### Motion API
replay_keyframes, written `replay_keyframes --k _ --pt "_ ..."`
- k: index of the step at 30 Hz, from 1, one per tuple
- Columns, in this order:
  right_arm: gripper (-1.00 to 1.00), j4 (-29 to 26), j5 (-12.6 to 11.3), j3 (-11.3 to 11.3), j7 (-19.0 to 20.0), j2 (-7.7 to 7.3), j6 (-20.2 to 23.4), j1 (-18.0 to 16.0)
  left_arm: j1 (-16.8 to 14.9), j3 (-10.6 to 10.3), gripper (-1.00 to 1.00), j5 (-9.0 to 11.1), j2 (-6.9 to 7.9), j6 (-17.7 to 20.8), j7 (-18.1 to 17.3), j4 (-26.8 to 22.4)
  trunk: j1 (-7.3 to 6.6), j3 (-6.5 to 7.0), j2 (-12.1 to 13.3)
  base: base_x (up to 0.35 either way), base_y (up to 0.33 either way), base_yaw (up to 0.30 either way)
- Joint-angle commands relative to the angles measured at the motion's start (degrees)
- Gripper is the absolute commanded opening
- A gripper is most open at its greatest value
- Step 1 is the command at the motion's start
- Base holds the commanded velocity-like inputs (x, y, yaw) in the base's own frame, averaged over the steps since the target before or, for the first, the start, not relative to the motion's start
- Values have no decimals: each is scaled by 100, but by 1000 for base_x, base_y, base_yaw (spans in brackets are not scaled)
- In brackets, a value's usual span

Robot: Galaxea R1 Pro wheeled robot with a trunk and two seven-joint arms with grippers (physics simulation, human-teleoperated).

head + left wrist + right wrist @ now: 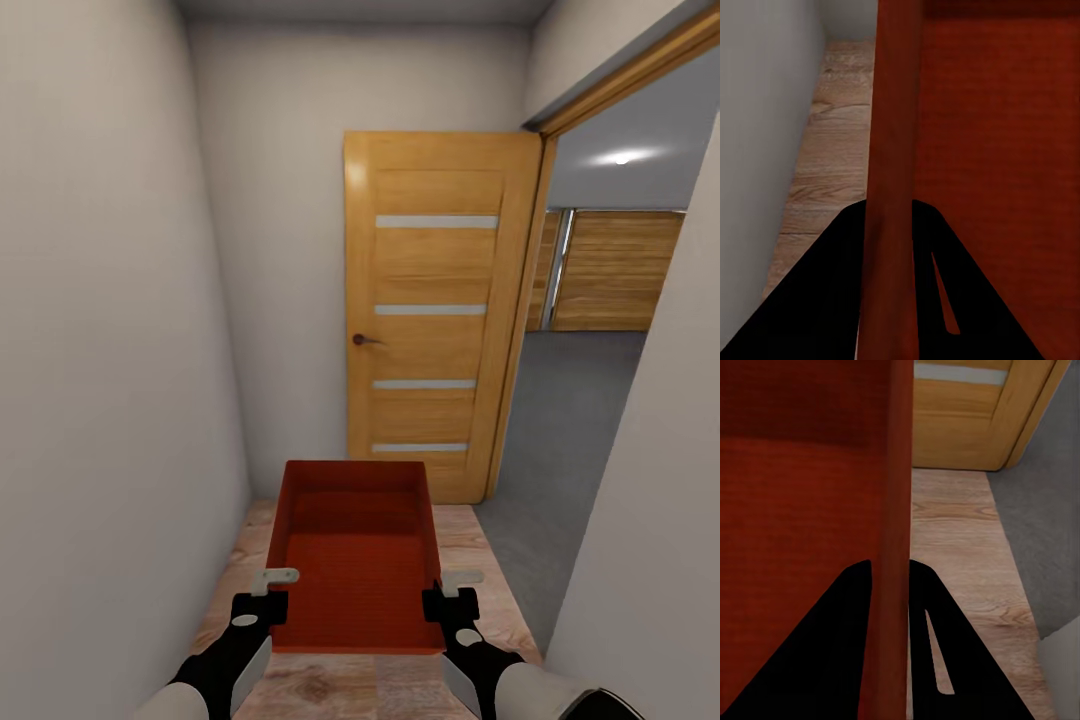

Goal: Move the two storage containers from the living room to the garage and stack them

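One orange-red storage container (357, 555), lidless, thin-walled, showing nothing inside. Left claw (262, 598) pinching its left wall, right claw (450, 597) pinching the right wall, over wood-plank floor (330, 685).

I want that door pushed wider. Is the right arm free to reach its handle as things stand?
Probably not: the right gripper is clamped on the storage container wall, sharing the load with the left gripper, and the door handle sits well ahead.
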Motion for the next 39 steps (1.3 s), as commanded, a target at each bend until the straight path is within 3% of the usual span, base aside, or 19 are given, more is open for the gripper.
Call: replay_keyframes --k 1,13,39 --pt "-100 13 -76 -1 -28 2 -13 -2 -7 -12 -100 16 9 22 64 -34 1 -8 -7 13 0 -53" --pt "-100 13 -75 -1 -73 9 -13 -2 -7 -12 -100 19 3 18 107 -51 1 -8 -7 41 47 -237" --pt "-100 13 -75 -1 -73 9 -13 -2 -8 -10 -100 20 3 22 80 -34 1 -8 -7 190 261 -283"
